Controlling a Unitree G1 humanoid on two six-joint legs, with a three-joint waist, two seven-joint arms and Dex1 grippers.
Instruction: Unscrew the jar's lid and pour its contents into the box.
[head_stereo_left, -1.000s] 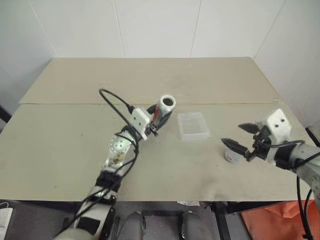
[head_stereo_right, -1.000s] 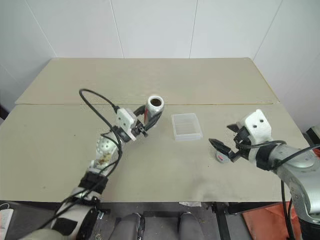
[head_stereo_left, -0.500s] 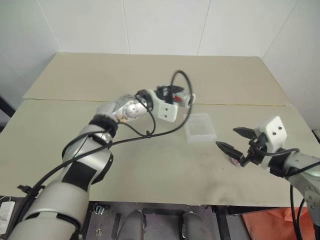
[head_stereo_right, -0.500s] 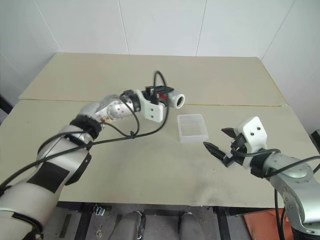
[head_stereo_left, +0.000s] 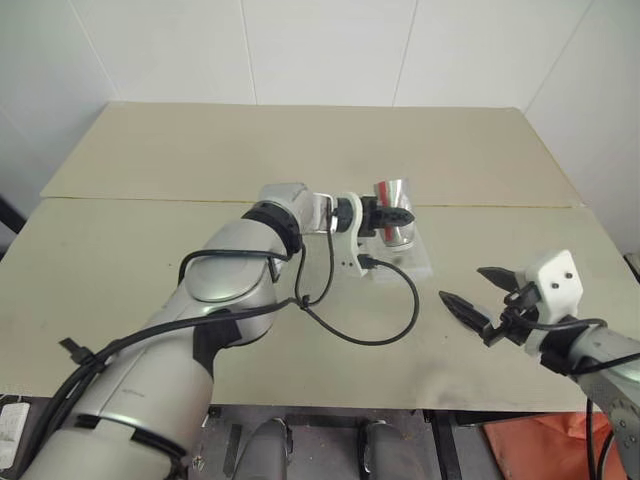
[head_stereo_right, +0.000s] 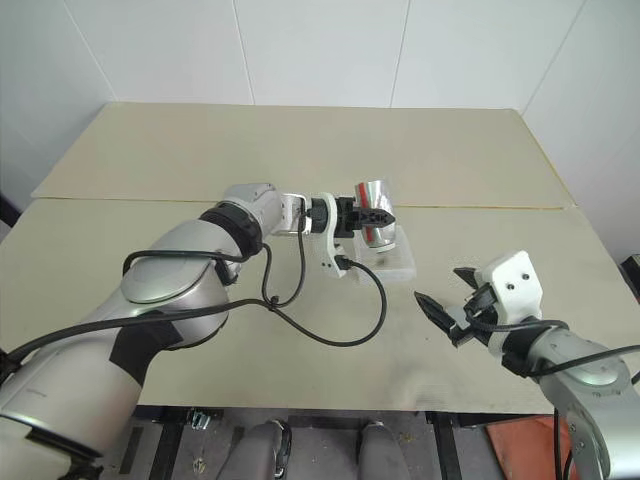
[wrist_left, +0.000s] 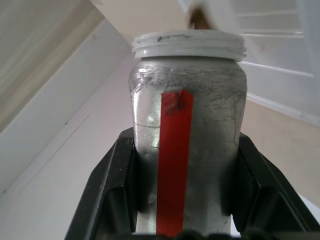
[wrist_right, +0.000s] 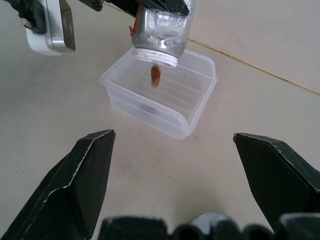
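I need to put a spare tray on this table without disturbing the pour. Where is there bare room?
Free: the far half of the beige table behind the seam, and the near left part. Crowded: the middle right, where the left gripper tips the silver red-striped jar over the translucent plastic box, and the open right gripper.

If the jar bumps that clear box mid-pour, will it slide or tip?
Probably slide: the box looks like thin translucent plastic, so light. Tipping seems unlikely, since it sits shallow and flat on the table. The jar hangs just above its rim.

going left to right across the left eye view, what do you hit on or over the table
left gripper → jar, held tipped over the box → right gripper, fingers open
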